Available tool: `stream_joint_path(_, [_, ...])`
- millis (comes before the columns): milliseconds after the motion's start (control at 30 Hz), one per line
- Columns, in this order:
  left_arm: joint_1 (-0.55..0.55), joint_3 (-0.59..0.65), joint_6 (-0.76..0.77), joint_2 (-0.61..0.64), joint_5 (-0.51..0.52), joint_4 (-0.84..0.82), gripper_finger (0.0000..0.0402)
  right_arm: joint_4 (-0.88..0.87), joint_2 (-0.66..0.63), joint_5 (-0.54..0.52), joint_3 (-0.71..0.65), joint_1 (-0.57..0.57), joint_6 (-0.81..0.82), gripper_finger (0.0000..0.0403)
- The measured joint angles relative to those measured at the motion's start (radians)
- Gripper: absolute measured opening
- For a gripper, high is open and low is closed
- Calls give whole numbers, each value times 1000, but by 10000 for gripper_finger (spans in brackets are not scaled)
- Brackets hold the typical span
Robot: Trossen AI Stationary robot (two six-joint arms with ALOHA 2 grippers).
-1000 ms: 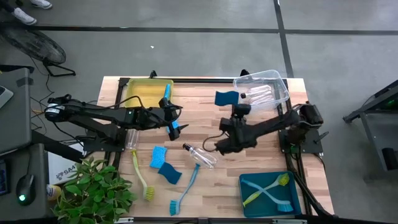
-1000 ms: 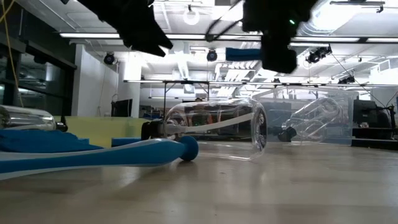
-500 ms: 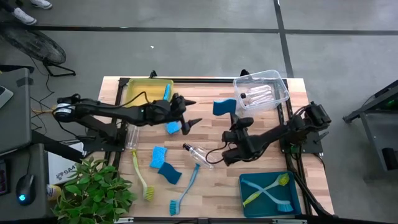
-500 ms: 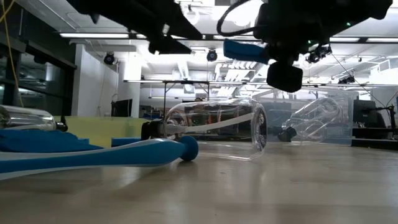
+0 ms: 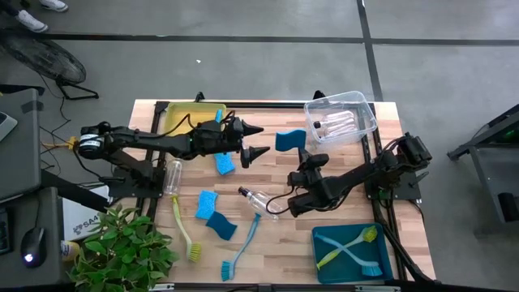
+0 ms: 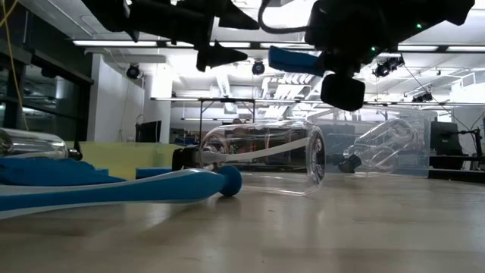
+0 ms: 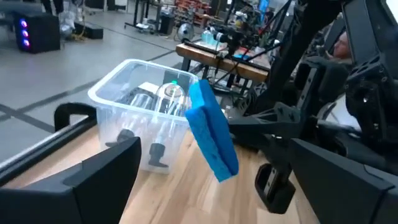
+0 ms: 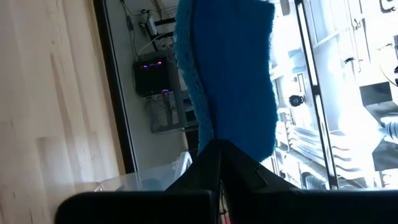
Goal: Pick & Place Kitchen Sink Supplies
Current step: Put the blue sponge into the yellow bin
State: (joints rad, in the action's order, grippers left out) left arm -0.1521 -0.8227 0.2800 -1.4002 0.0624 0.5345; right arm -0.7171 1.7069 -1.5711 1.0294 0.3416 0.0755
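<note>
Overhead, table-level, wrist views share held sponge [image 5: 290, 140].

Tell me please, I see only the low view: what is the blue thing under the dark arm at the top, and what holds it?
Observer: A blue sponge; the right wrist view shows the right gripper shut on its edge.
Operator: Is the left gripper touching it?
Observer: No. In the high view the left gripper is open beside the sponge, apart from it.
Operator: Are any brushes put away?
Observer: Yes, the high view shows two brushes crossed in the teal bin.
</note>
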Motion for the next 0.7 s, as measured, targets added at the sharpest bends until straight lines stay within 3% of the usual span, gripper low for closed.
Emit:
stream_joint_path(300, [1, -2, 148, -33, 24, 76, 399, 292, 0, 0, 0, -7, -304, 0])
stream_joint_path(400, [1, -2, 178, -32, 71, 75, 399, 337, 0, 1, 0, -8, -365, 0])
stream_joint_path(700, [1, -2, 306, -33, 79, 68, 399, 499, 0, 41, 0, -8, -546, 0])
